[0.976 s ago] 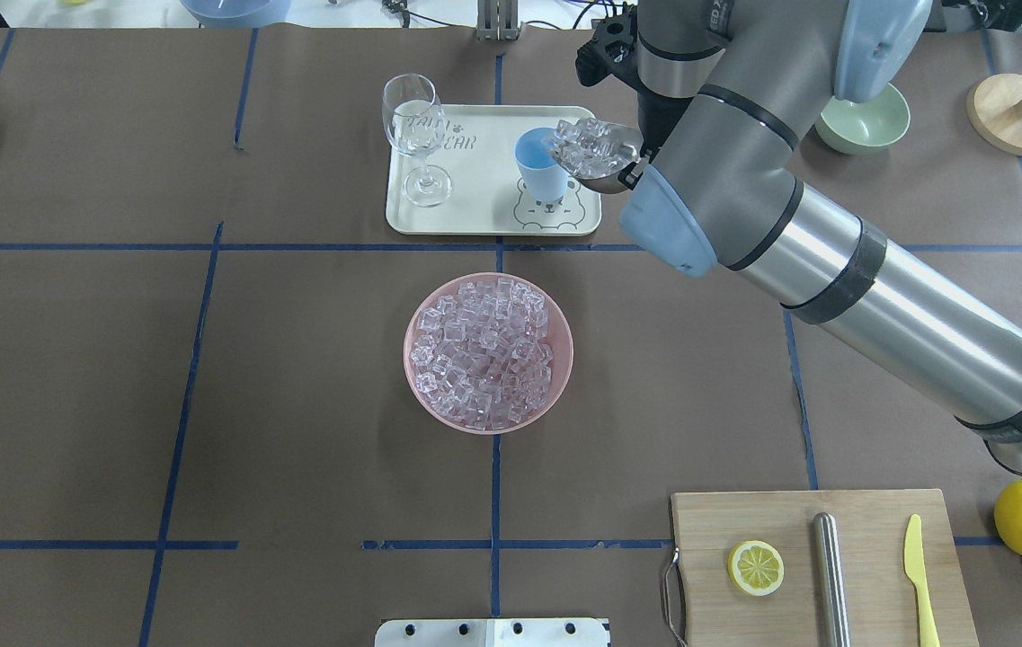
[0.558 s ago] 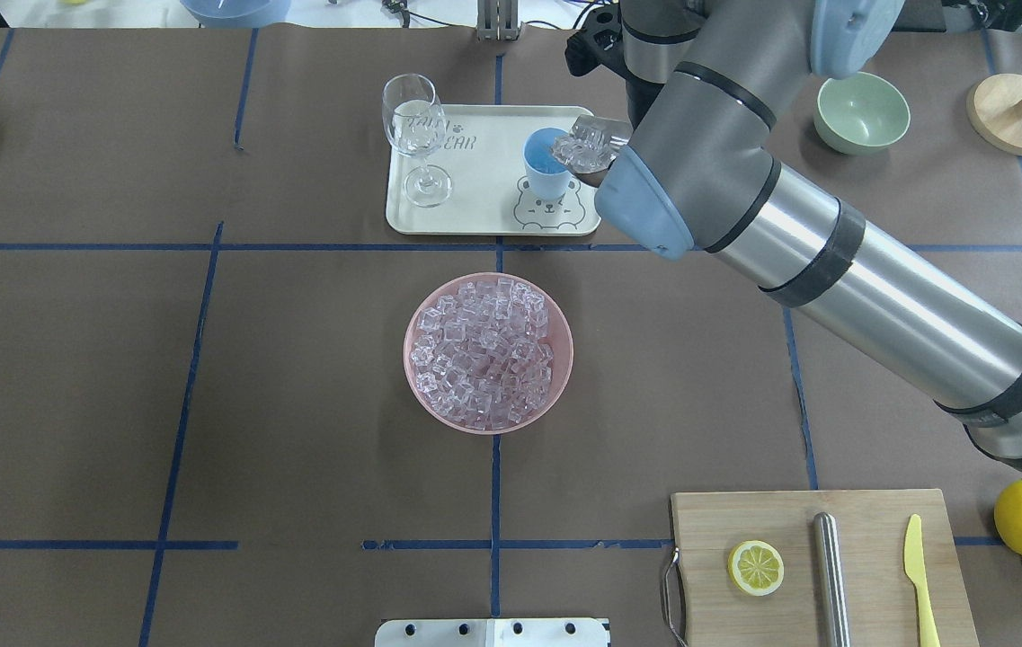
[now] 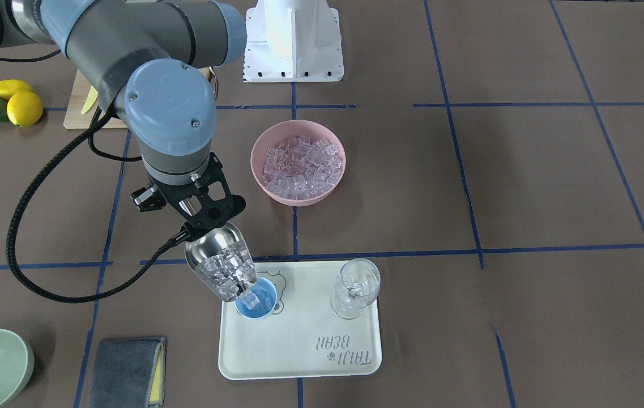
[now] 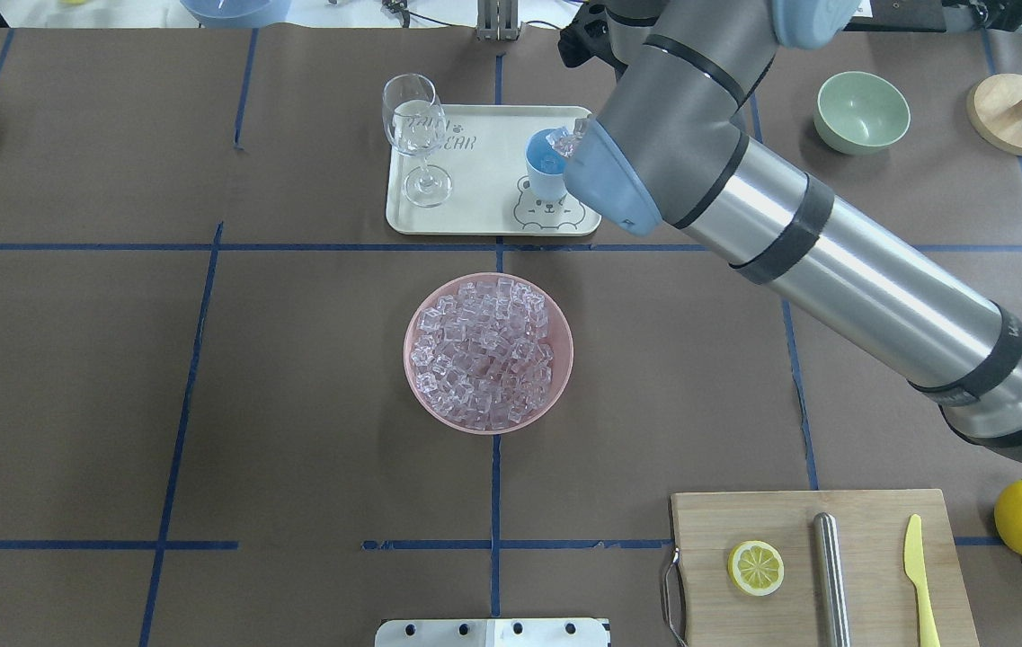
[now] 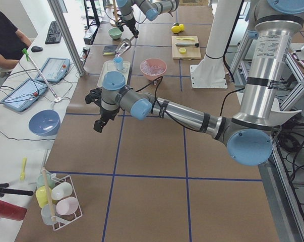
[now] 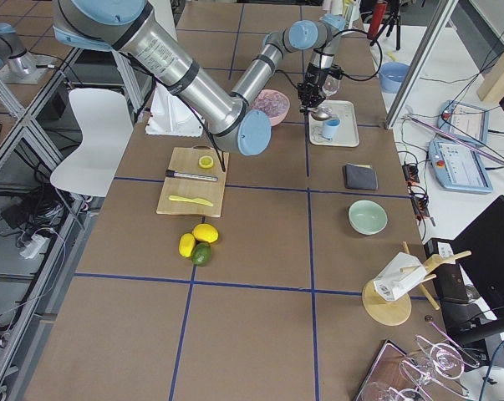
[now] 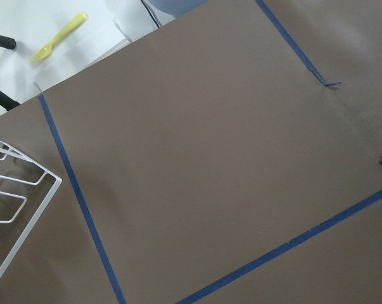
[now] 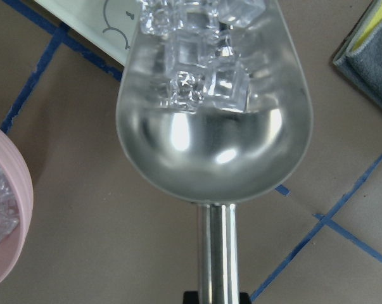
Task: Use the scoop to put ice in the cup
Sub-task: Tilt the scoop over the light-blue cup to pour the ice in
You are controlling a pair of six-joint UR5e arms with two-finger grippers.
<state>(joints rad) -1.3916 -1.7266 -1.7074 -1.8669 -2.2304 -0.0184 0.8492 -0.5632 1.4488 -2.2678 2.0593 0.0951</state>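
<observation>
Scoop: shiny steel, tilting mouth-down at 11 o'clock of the cup, with the right gripper clamping its handle. Ice: clear cubes spilling from the trough into the light-blue cup, which is standing on the tray. Pink bowl: holding heaped cubes. Left gripper: opening cannot be told.

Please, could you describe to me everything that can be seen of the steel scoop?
The scoop is shiny, mirror-like steel, with a deep rounded trough and a short straight round handle. The right end effector grips it by the handle. It is tilted downward, its open mouth over the light-blue cup on the cream tray. Clear ice cubes crowd the mouth end of the trough, and the handle end is bare. Whether the scoop touches the cup's rim I cannot tell.
</observation>
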